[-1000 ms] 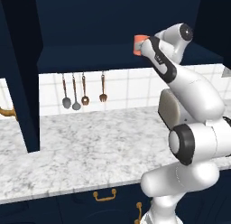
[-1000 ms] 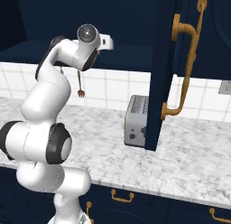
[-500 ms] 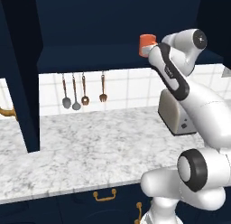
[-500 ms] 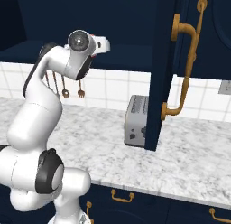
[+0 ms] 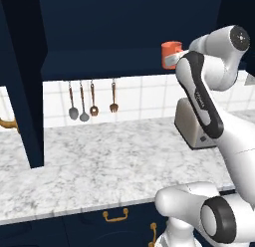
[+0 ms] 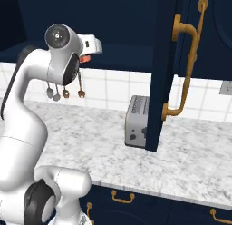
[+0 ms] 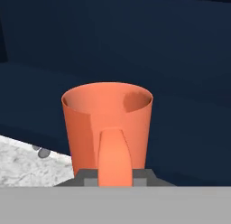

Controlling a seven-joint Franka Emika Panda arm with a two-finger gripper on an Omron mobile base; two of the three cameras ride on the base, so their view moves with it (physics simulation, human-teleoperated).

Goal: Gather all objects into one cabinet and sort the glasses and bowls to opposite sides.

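The end effector (image 7: 115,179) is closed on the handle of an orange mug (image 7: 108,128), its dark fingertips (image 7: 86,177) pressed either side of the handle's base. The mug stands upright with its open mouth up and its handle turned toward the hand. In the left base view the orange mug (image 5: 170,55) hangs high in the air at the tip of the raised arm, in front of the dark navy cabinet (image 5: 124,32) and level with the shadowed shelf inside it. Below lies the white marbled tabletop (image 5: 99,166). A toaster (image 6: 137,121) stands at its far right against the tiled wall. To the far left, a row of utensils (image 5: 92,99) hangs on the tiles beneath the cabinet.
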